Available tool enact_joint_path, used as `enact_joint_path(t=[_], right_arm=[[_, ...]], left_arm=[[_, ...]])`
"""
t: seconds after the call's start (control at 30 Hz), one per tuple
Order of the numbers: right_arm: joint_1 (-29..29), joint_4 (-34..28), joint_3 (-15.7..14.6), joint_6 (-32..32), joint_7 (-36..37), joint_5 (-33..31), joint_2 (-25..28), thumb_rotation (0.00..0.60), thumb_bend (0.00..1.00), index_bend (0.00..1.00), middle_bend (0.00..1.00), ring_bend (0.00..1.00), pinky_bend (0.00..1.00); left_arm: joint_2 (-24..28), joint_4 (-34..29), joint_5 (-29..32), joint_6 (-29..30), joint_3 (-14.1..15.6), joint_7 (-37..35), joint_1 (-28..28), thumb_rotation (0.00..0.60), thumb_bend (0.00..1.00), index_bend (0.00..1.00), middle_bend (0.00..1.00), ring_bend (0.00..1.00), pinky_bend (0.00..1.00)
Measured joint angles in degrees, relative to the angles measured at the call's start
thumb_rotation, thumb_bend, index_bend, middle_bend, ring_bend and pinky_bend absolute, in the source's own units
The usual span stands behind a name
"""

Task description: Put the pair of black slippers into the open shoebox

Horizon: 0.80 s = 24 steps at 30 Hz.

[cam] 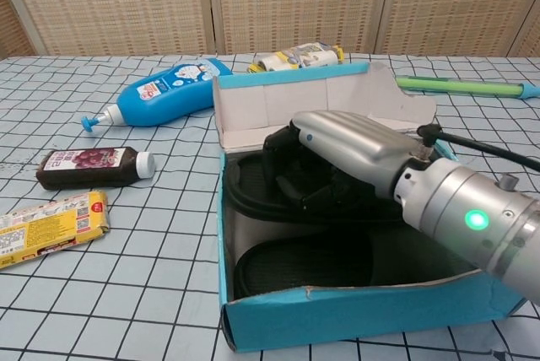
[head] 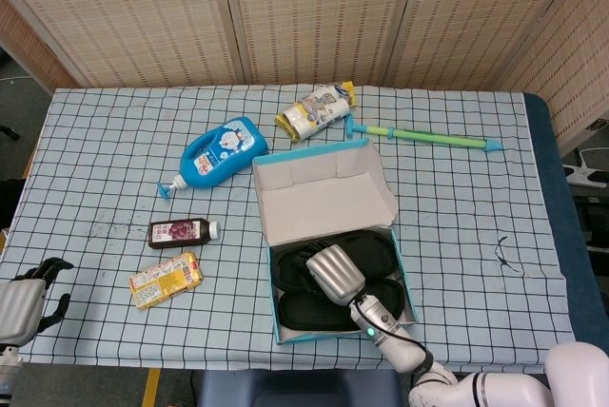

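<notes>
The open blue shoebox (head: 328, 174) (cam: 337, 315) stands at the middle front of the table, its lid flap raised at the far side. Both black slippers lie inside it, side by side: the far slipper (head: 379, 247) (cam: 245, 191) and the near slipper (head: 306, 312) (cam: 295, 264). My right hand (head: 333, 274) (cam: 346, 154) reaches into the box from the front right. Its fingers curl down onto the far slipper's open footbed, hiding most of it. Whether they grip or only press is hidden. My left hand (head: 24, 302) hangs at the table's front left corner, holding nothing, its fingers apart.
Left of the box lie a blue lotion bottle (head: 221, 152) (cam: 164, 91), a dark bottle (head: 178, 232) (cam: 89, 167) and a yellow packet (head: 166, 280) (cam: 51, 226). Behind the box are a snack bag (head: 314, 109) (cam: 295, 59) and a green stick (head: 428, 136) (cam: 460, 87).
</notes>
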<state>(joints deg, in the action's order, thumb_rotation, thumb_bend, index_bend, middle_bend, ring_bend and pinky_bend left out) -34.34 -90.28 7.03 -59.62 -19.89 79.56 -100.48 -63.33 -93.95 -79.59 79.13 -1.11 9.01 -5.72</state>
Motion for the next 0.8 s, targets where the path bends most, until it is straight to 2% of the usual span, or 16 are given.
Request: enact_joint_path(t=[0.33,0.53,0.67,0.8], right_arm=[[-0.55,7.08,-2.21,1.98,-0.57,-1.41,-2.28,0.6,0.57,0.52,0.47,0.3,0.34],[-0.45,7.72,-2.0,1.44,0.54,-1.43,-2.47,0.6,0.56,0.52,0.47,0.3,0.34],[-0.37,7.24,-1.73,-0.91,3.17,1.53,-1.98,0.6,0.43,0.49,0.47,0.28,0.34],[-0.15,5.23,-1.86,-3.62,7.95,5.4,-0.11,0.6,0.37,0.43,0.44,0.21,0.34]], left_arm=[[0.14,-0.04,-0.15,0.03,0.04,-0.27,0.02,0.6,0.45,0.28,0.23,0.35,0.49],[0.08,0.0,-0.09,0.03,0.02,-0.12,0.01,0.6,0.45,0.28,0.23,0.35,0.49],[0.03,0.12,0.05,-0.1,0.03,-0.02,-0.01,0.6,0.45,0.28,0.23,0.35,0.49],[0.03,0.04,0.28,-0.05,0.01,0.17,0.06,0.6,0.45,0.28,0.23,0.35,0.49]])
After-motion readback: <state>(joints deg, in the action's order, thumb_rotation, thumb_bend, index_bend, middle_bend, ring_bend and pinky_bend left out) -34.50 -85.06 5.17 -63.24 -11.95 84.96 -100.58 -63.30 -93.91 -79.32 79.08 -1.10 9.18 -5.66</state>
